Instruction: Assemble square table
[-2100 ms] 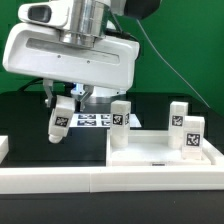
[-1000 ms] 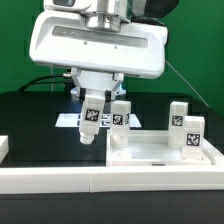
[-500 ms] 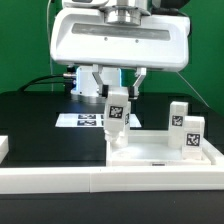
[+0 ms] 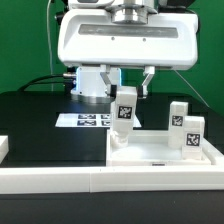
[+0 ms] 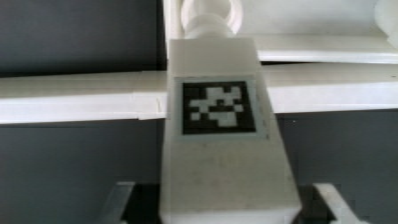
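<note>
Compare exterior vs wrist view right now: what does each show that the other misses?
Only the exterior view: two more legs standing at its right on the tabletop, the marker board behind, the white border rail in front, and the arm's white body.

Only the wrist view: a close look at the held leg's tag and the leg's end above the tabletop rim.

Both: the gripper shut on a tagged white leg over the tabletop's corner.

A black table (image 4: 30,125) carries everything; the marker board (image 4: 88,120) lies flat on it toward the back. The white square tabletop (image 4: 160,152) rests nearer the front; a long white rail (image 4: 100,182) runs along the front edge.
</note>
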